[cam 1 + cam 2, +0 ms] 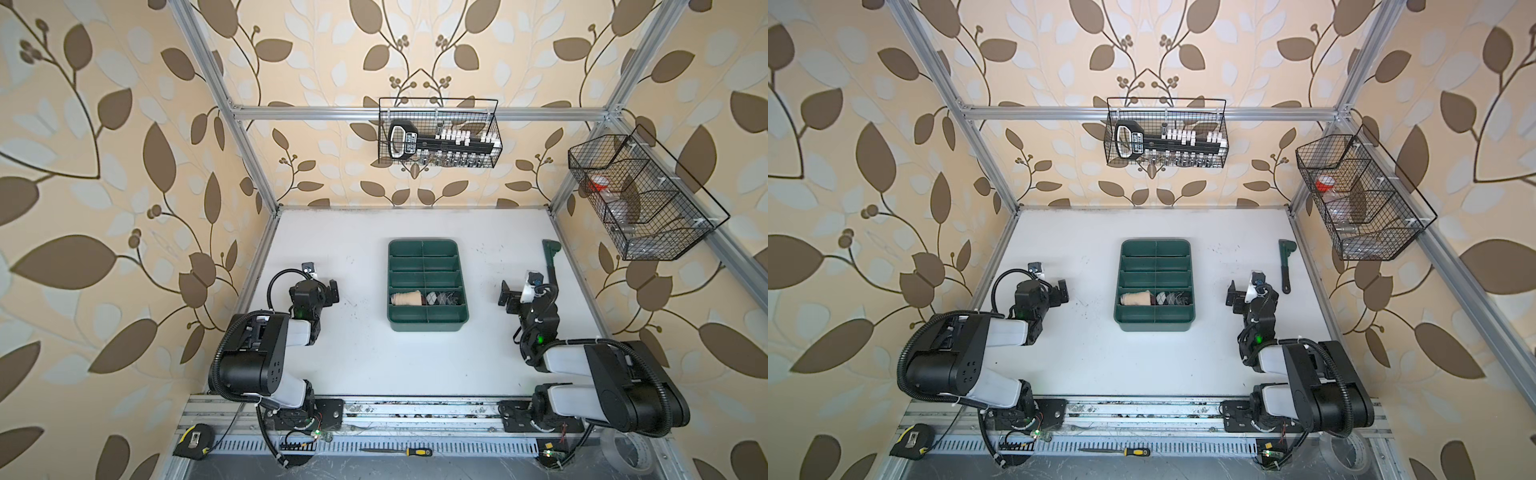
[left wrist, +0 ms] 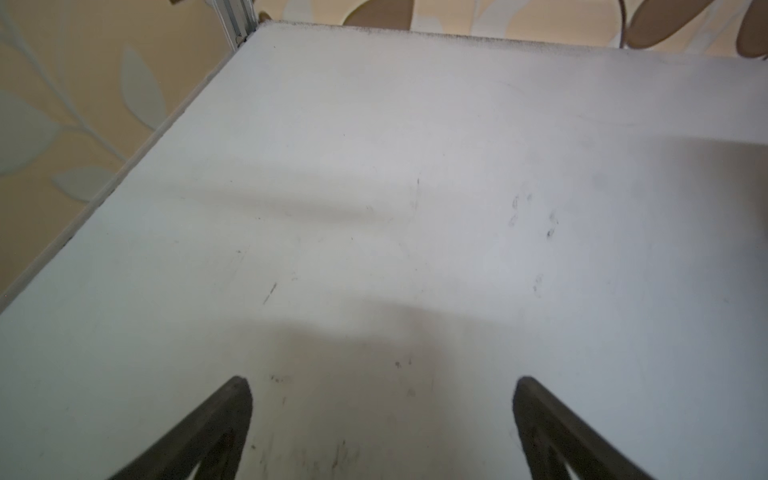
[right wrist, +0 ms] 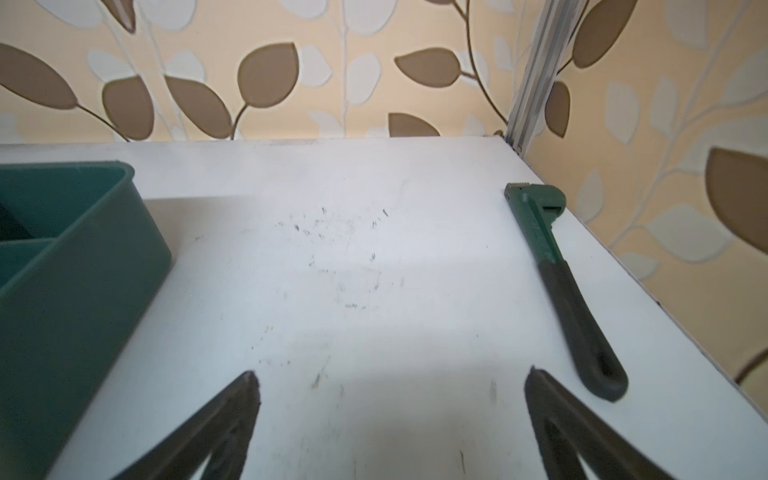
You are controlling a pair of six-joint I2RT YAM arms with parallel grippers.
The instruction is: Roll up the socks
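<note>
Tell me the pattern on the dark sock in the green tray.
The dark sock has grey-white argyle diamonds on black, clearest in a top view.

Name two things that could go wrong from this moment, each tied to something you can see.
1. The beige sock and the black argyle sock lie rolled in neighbouring compartments of the green tray. The left gripper and right gripper are both open and away from them, so the unheld rolls might loosen.
2. The wrench lies on the table close beside the right gripper; an outward swing could knock it.
</note>
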